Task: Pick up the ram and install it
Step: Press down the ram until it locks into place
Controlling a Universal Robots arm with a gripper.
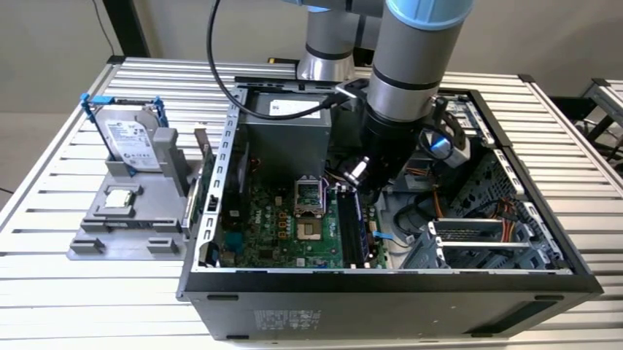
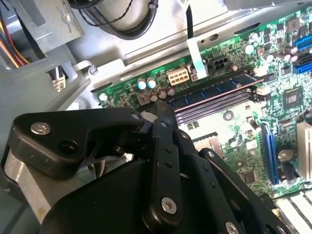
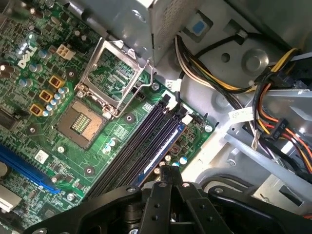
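Tool (image 3: 170, 176) (fingers pressed together, holding nothing) hovers above the ram (image 3: 163, 151) seated in its slot.

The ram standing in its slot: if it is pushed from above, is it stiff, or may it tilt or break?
Likely stiff lengthwise: the ram is a flat board standing on edge on the motherboard. Being thin, it may tilt or crack under a sideways push. Its exposed chips look fragile.

The dark ram (image 2: 217, 89) stands on edge, seated in the outermost slot (image 3: 185, 120).
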